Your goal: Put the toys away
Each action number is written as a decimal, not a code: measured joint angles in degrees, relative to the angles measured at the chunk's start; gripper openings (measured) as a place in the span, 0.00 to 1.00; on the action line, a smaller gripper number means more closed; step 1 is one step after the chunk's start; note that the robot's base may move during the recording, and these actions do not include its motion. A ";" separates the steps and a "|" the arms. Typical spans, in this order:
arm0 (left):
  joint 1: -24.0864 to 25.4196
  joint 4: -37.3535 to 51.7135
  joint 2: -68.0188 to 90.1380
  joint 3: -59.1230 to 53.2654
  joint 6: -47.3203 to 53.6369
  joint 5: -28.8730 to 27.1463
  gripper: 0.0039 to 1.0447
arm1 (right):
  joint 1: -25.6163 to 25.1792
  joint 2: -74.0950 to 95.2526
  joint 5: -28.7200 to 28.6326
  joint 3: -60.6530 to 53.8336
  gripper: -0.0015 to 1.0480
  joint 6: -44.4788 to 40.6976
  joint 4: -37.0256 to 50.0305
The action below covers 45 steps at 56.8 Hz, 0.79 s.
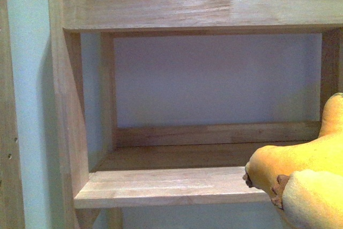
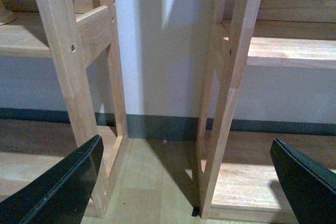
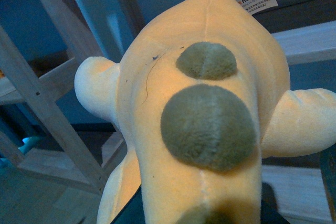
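Your plush toy [image 1: 308, 178] sits at the lower right of the front view, one stubby limb overlapping the front edge of the shelf board [image 1: 161, 186], with its body outside the bay. The right gripper [image 3: 199, 214] looks clamped on it, though its fingers are mostly hidden. If you push in, a limb could snag the board edge or the right upright [image 1: 331, 73], and the soft body could sag loose. The left gripper [image 2: 184, 182] hangs spread apart and empty near the shelf legs [image 2: 231, 103].

Fuzzy plush toy [image 3: 202, 129] — matt wooden shelf [image 1: 171, 187]
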 joint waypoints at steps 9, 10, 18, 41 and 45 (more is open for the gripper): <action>0.00 0.00 0.00 0.00 0.02 -0.02 0.95 | 0.00 0.00 -0.02 0.00 0.16 0.00 0.00; 0.00 0.00 0.00 0.00 0.00 -0.02 0.95 | 0.00 0.00 -0.02 0.00 0.16 0.00 0.00; 0.00 0.00 0.00 0.00 0.00 -0.02 0.95 | 0.00 0.00 0.00 0.00 0.16 0.00 0.00; 0.00 0.00 0.00 0.00 0.00 -0.02 0.95 | 0.02 -0.04 -0.55 0.00 0.16 0.00 0.07; 0.00 -0.02 0.00 0.00 0.00 -0.02 0.95 | 0.02 -0.07 -0.59 0.00 0.16 0.00 0.09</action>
